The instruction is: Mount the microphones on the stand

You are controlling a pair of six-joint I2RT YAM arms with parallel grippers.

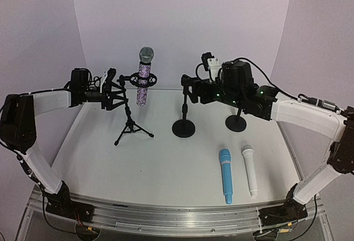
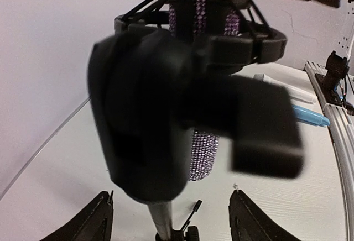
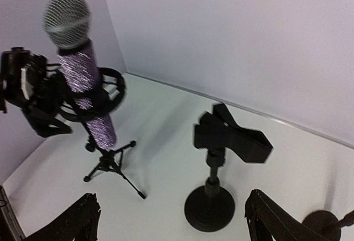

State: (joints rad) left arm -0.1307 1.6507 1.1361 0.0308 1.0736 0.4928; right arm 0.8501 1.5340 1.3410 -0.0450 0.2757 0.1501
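Top external, not right wrist: blue microphone (image 1: 225, 176)

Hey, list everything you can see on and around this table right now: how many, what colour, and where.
Glittery microphone: 1, purple-silver, held upright on the tripod stand, back left.
Blue microphone: 1, light blue, lying front right.
White microphone: 1, white, lying just right of the blue one.
tripod stand: 1, black, back left.
Round-base stands: 2, black, one at centre with an empty clip, one to its right.
Table: 1, white.
Left hand: 1, black, open, beside the glittery microphone.
Right hand: 1, black, open, by the centre clip.
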